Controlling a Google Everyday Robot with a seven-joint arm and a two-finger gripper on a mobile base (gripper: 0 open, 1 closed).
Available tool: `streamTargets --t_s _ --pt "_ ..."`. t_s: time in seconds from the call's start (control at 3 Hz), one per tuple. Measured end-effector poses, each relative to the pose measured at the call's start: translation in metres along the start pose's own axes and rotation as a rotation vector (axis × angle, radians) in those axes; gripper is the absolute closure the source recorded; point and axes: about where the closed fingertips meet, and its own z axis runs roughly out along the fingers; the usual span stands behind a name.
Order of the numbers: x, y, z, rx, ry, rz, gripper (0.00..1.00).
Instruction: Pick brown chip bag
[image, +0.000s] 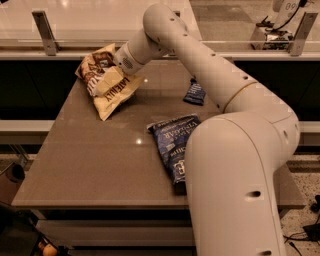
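Note:
The brown chip bag (114, 93) lies crumpled at the back left of the table, dark-brown end to the rear and cream end with dark lettering toward the front. My gripper (111, 71) is at the end of the white arm that reaches in from the right. It is down on the middle of the bag, at the seam between the brown and cream parts. The wrist (129, 56) sits just behind and to the right of the bag. The gripper's tips are hidden by the wrist and the bag's folds.
A larger blue Kettle chip bag (171, 142) lies mid-table, partly behind my arm. A small dark blue snack packet (194, 92) lies at the back right. The brown table (100, 165) ends at a railing (44, 31) behind. My arm's base fills the right foreground.

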Motion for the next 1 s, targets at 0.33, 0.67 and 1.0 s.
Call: streamTargets --t_s 0.33,0.67,1.0 --pt "0.0003 0.0011 0.0031 -0.005 0.002 0.0 0.41" --pt "0.0 0.0021 0.0053 -0.008 0.003 0.0 0.65" --pt "-0.0021 0.0021 0.0036 -0.009 0.003 0.0 0.87"
